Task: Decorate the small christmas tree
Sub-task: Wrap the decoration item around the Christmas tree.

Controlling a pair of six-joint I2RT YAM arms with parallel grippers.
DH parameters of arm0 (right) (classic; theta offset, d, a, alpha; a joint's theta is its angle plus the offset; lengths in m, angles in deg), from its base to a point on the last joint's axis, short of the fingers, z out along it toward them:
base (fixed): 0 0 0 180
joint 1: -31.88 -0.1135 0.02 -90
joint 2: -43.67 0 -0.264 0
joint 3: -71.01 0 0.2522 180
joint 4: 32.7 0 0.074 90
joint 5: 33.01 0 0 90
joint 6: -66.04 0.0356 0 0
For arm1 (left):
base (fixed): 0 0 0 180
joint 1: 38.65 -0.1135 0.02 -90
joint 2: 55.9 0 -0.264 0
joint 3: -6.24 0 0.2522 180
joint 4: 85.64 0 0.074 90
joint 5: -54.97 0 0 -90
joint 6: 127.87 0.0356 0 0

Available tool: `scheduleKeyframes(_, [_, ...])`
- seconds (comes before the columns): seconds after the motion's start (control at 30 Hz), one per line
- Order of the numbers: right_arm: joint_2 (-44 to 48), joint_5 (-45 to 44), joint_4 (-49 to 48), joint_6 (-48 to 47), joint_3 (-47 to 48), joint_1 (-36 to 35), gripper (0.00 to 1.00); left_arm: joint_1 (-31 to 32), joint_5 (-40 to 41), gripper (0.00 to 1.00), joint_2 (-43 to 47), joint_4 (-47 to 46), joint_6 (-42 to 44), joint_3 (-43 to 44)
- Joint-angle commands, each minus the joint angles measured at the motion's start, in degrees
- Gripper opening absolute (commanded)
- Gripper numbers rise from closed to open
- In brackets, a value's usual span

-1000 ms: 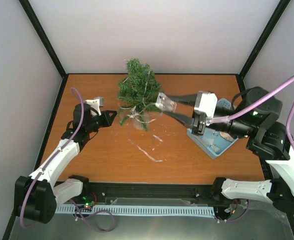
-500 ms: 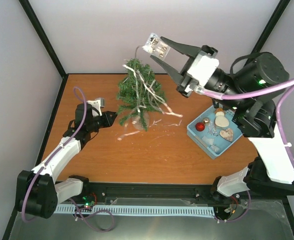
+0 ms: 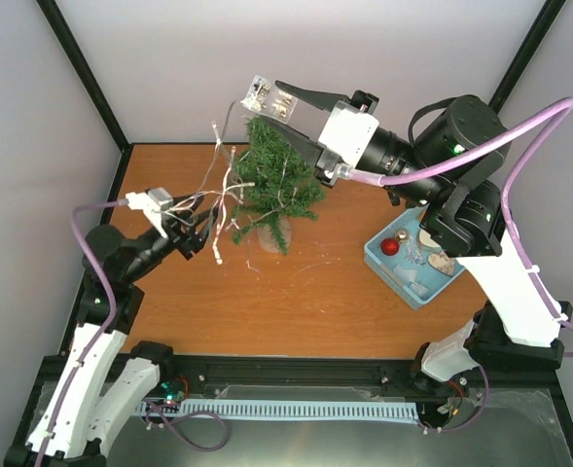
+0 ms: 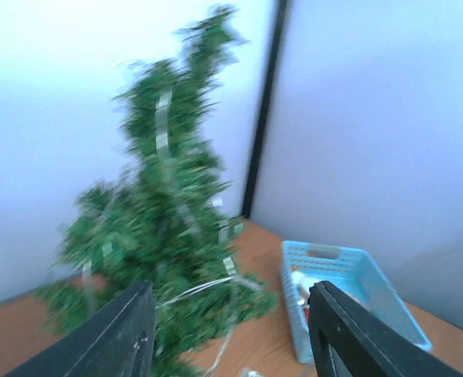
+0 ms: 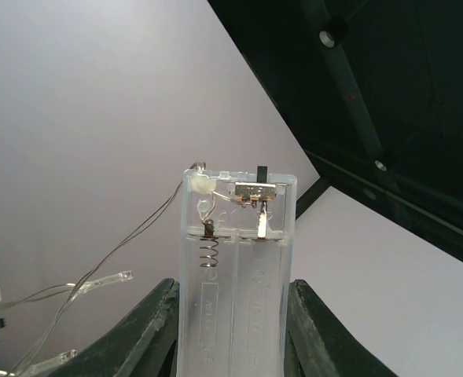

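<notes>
Small christmas tree [image 3: 271, 180]: dark green, bushy, upright on a pale base at 12 o'clock of the orange-brown surface [image 3: 315, 302]; blurred in the left wrist view, thin silvery strands laid across the branches there. Right claw [image 3: 284, 105]: raised above the tree's tip, reaching in from 3 o'clock, pinching a clear battery box [image 3: 265, 97] between both fingers; in the right wrist view, box upright with a spring and a small switch visible near its top end, fingers pressed against its two long sides. Light string [image 3: 218, 190]: thin pale wire with small bulbs, running from the battery box down past the tree at its 9 o'clock side, looped and tangled toward the left claw [image 3: 194, 229]. Left claw: raised, at 8 o'clock of the tree's base, pointed toward the tree; fingers [image 4: 125, 330] spread wide apart in its own wrist view, nothing gripped between them, though whether strands touch the outside of the claw cannot be told from above. Blue basket [image 3: 412, 277]: at 3 o'clock of the surface, well apart from the tree, under the right arm; inside, a red ball [image 3: 390, 246] and several pale ornaments, too small to name.
</notes>
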Motion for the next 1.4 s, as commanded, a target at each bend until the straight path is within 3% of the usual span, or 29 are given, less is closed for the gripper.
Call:
scheduleKeyframes(0.0, [-0.62, 1.55, -3.82, 1.71, 1.11, -0.48, 0.28, -0.19, -15.5, 0.54, 2.09, -10.11, 6.19, -4.08])
scheduleKeyframes(0.2, [-1.84, 3.06, -6.38, 3.58, 1.33, -0.45, 0.28, 0.81, -28.8, 0.6, 1.56, -26.64, 3.57, -9.75])
scheduleKeyframes(0.4, [-3.03, 4.5, -8.19, 5.01, 1.45, -0.48, 0.28, 7.58, -28.76, 0.65, -2.83, -30.58, 7.98, -9.6])
scheduleKeyframes(0.57, [-3.66, 4.47, -8.65, 5.12, 1.55, -0.48, 0.28, 10.78, -30.1, 0.67, -5.64, -35.11, 5.72, -9.26])
scheduleKeyframes(0.77, [-3.95, 5.24, -8.74, 5.72, 1.47, -0.48, 0.28, 11.23, -25.31, 0.67, -7.79, -32.35, 8.35, -7.17])
scheduleKeyframes(1.1, [-3.35, 6.58, -8.51, 6.52, 1.41, -0.66, 0.27, 11.23, -21.54, 0.55, -8.06, -33.04, 8.1, -5.87])
scheduleKeyframes(1.37, [-2.17, 6.29, -8.09, 6.33, 0.58, -0.66, 0.27, 11.23, -20.47, 0.62, -3.56, -32.42, 8.75, -8.4])
